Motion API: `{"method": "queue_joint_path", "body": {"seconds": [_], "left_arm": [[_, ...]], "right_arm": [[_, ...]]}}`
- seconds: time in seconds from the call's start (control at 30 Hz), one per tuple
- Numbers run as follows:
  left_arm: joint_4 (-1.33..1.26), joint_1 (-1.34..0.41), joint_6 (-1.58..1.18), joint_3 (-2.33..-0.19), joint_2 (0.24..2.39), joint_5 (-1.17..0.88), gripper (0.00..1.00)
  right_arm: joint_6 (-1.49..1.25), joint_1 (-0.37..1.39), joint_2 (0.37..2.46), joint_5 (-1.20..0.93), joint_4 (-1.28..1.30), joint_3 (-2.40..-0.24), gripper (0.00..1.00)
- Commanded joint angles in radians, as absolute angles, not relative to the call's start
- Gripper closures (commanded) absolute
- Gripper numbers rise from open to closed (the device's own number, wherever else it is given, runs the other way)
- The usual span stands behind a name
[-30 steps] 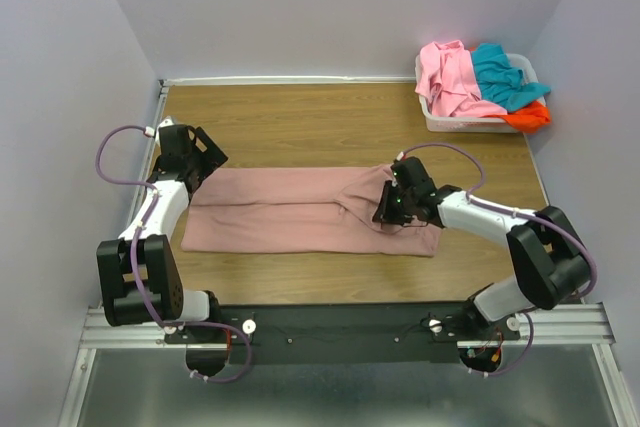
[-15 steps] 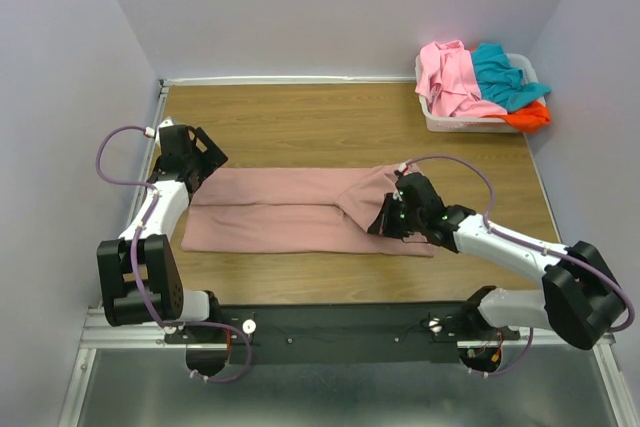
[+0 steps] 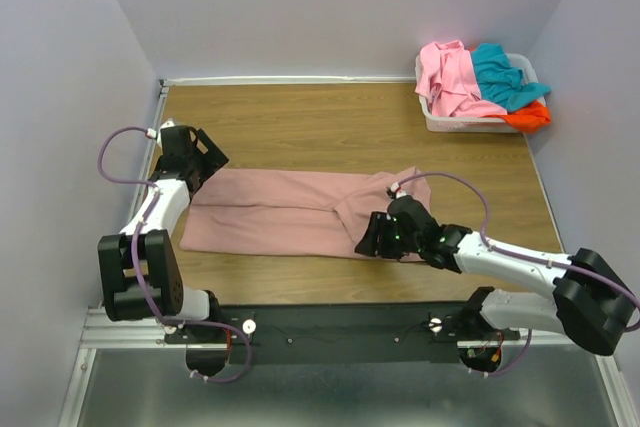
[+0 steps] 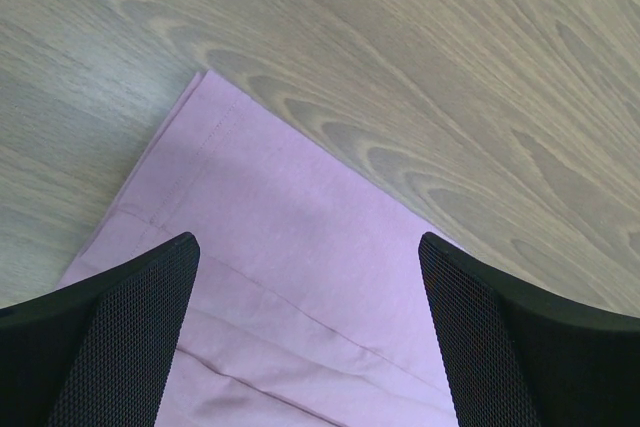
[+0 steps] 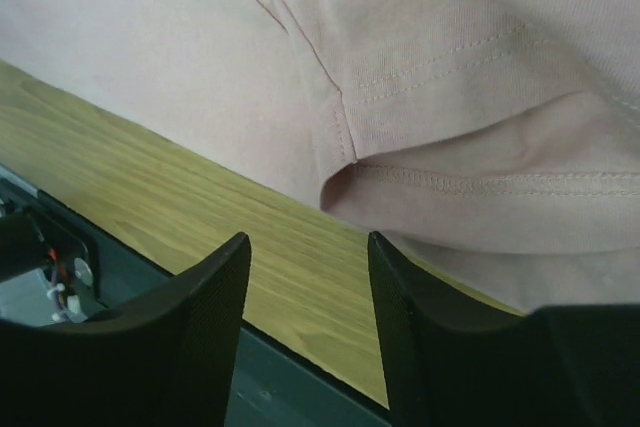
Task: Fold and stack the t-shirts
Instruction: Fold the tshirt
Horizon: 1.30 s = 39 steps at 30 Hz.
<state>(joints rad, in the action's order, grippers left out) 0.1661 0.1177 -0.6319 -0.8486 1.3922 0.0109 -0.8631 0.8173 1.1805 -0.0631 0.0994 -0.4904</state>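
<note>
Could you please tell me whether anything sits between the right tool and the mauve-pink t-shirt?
Nothing visible does: the right tool is open and hangs right at the near hem of the mauve-pink t-shirt, with only the table showing in its gap.

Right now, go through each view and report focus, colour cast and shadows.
Top external: even soft light, sharp, the mauve-pink t-shirt reads dusty pink, faint shadows only. Left wrist: cooler cast, same shirt looks lilac; table grain crisp. Right wrist: hem stitching sharp, the right gripper's fingers dark and soft-edged in the foreground.
</note>
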Motion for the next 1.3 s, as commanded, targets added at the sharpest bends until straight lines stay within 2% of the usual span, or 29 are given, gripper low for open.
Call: {"method": "queue_joint_path", "body": {"seconds": [0.0,0.03,0.07,0.13,0.3,0.43,0.57,0.6,0.63,0.7,0.73,0.77,0.97,1.07,1.13,1.17,1.27], "left_arm": [[0.161,0.115,-0.623,-0.857,1.426,0.009,0.02],[0.160,0.117,-0.617,-0.861,1.434,0.008,0.02],[0.155,0.114,-0.614,-0.868,1.449,0.005,0.02],[0.150,0.109,-0.603,-0.882,1.474,0.005,0.02],[0.124,0.106,-0.583,-0.928,1.586,-0.063,0.02],[0.112,0.104,-0.572,-0.956,1.666,-0.074,0.02],[0.107,0.104,-0.565,-0.969,1.729,-0.064,0.02],[0.106,0.106,-0.565,-0.969,1.747,-0.064,0.02],[0.104,0.104,-0.563,-0.968,1.752,-0.066,0.02],[0.107,0.106,-0.563,-0.963,1.759,-0.060,0.02],[0.107,0.106,-0.564,-0.957,1.758,-0.054,0.02],[0.107,0.106,-0.563,-0.959,1.756,-0.051,0.02],[0.123,0.106,-0.568,-0.950,1.727,-0.021,0.02],[0.124,0.107,-0.571,-0.948,1.720,-0.020,0.02],[0.124,0.107,-0.571,-0.943,1.717,-0.020,0.02],[0.123,0.106,-0.571,-0.942,1.715,-0.021,0.02],[0.132,0.106,-0.568,-0.945,1.712,-0.017,0.02]], "right_arm": [[-0.744,0.825,1.115,0.048,0.225,-0.572,0.38],[-0.727,0.824,1.105,0.108,0.273,-0.593,0.36],[-0.729,0.824,1.098,0.235,0.355,-0.636,0.29],[-0.730,0.801,1.083,0.320,0.411,-0.676,0.22],[-0.660,0.620,1.115,0.260,0.442,-0.693,0.21],[-0.618,0.574,1.232,0.203,0.440,-0.715,0.22],[-0.606,0.569,1.343,0.144,0.419,-0.707,0.32],[-0.609,0.566,1.359,0.150,0.417,-0.704,0.38],[-0.617,0.558,1.373,0.155,0.417,-0.701,0.54],[-0.635,0.555,1.365,0.167,0.420,-0.699,0.70],[-0.641,0.554,1.352,0.169,0.422,-0.698,0.81],[-0.647,0.554,1.335,0.170,0.423,-0.696,0.84],[-0.693,0.555,1.177,0.106,0.584,-0.741,0.96],[-0.727,0.555,1.132,0.026,0.658,-0.735,0.97],[-0.758,0.555,1.115,0.014,0.683,-0.701,0.95],[-0.767,0.555,1.102,0.015,0.683,-0.686,0.90],[-0.805,0.555,1.106,0.043,0.681,-0.646,0.85]]}}
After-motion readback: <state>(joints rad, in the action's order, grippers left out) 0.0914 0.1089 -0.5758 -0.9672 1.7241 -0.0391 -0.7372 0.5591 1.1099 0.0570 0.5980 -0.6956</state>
